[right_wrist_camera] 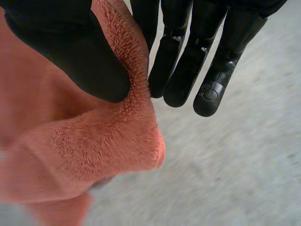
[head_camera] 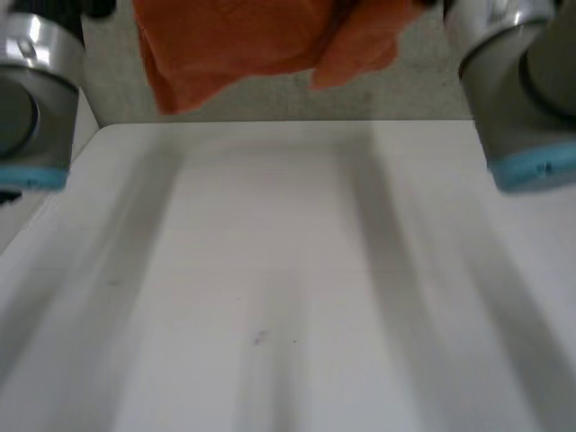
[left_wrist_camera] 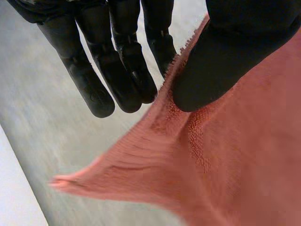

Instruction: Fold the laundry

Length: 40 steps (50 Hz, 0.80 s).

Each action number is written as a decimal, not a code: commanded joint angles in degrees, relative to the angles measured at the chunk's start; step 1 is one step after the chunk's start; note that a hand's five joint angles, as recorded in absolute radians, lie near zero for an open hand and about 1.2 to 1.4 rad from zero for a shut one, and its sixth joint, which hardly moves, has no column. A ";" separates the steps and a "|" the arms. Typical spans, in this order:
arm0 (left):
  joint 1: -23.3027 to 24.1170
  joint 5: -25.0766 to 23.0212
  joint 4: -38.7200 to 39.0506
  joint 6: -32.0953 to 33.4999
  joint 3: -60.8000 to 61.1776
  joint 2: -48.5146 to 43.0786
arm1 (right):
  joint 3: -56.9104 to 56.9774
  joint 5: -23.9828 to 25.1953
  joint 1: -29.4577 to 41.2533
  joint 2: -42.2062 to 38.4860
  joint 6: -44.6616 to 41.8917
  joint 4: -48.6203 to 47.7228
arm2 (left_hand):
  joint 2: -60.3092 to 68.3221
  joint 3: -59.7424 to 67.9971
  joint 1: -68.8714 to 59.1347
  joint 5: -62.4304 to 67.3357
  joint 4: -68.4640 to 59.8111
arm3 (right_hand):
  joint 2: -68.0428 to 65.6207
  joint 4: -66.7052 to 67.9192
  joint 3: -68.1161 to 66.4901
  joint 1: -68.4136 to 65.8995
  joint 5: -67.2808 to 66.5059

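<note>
An orange towel [head_camera: 234, 45] hangs in the air beyond the far edge of the white table [head_camera: 270, 270], held up between both arms. In the left wrist view my left hand [left_wrist_camera: 225, 61] pinches the towel's [left_wrist_camera: 235, 165] edge between its thumb and fingers [left_wrist_camera: 122, 70], with a loose corner trailing below. In the right wrist view my right hand [right_wrist_camera: 70, 52] pinches the fluffy towel [right_wrist_camera: 94, 146] near a corner, thumb pressed against the fingers [right_wrist_camera: 188, 61].
My left arm [head_camera: 31, 99] and right arm [head_camera: 522, 99] reach forward along the table's two sides. A grey wall stands beyond the table's far edge.
</note>
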<state>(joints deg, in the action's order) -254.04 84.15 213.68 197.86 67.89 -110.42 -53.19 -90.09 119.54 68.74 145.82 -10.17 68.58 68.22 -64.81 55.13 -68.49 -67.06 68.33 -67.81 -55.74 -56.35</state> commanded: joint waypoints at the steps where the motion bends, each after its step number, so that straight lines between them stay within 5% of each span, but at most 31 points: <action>1: -0.50 -0.47 -0.81 0.50 16.37 -0.49 | -14.90 3.08 -0.98 -0.53 -0.01 1.81 | 11.42 11.78 -15.19 14.87 -11.51 | -12.94 11.67 -12.19 -24.26 -13.65; 13: 0.03 -0.74 -1.25 4.62 32.47 -1.46 | -24.67 2.99 -0.54 -10.99 0.43 12.96 | 11.42 11.78 -15.19 14.87 -11.51 | -12.94 11.67 -12.19 -24.26 -13.65; 25: -2.77 -0.74 -4.67 6.66 37.57 5.74 | -29.86 6.32 -1.16 -0.90 0.51 27.82 | 11.42 11.78 -15.19 14.87 -11.51 | -12.94 11.67 -12.19 -24.26 -13.65; 27: -4.52 -0.74 -5.20 6.48 38.10 7.57 | -30.65 8.61 -1.94 0.86 0.78 28.36 | 11.42 11.78 -15.19 14.87 -11.51 | 20.98 -22.25 21.73 9.67 20.27; 28: -4.89 -0.74 -5.29 6.48 38.11 7.94 | -30.66 8.62 -1.95 0.87 0.78 28.36 | 11.42 11.78 -15.19 14.87 -11.51 | 21.15 -22.42 21.89 9.83 20.43; 30: -5.41 -0.65 -5.64 6.48 38.28 8.47 | -31.88 10.54 -5.52 3.75 2.96 25.66 | 11.42 11.78 -15.19 14.87 -11.51 | 41.92 -43.20 42.67 30.61 41.21; 40: -7.61 -0.74 -9.77 6.13 40.04 13.91 | -31.89 12.75 -13.99 5.88 9.83 17.02 | 11.42 11.78 -15.19 14.87 -11.51 | 43.18 -44.46 43.93 31.87 42.47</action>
<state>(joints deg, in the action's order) -260.89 83.48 206.57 204.27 106.91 -99.90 -85.63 -78.34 109.48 74.28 152.85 10.93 68.63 68.24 -64.81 55.13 -68.53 -24.04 22.71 -23.05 -20.62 -12.55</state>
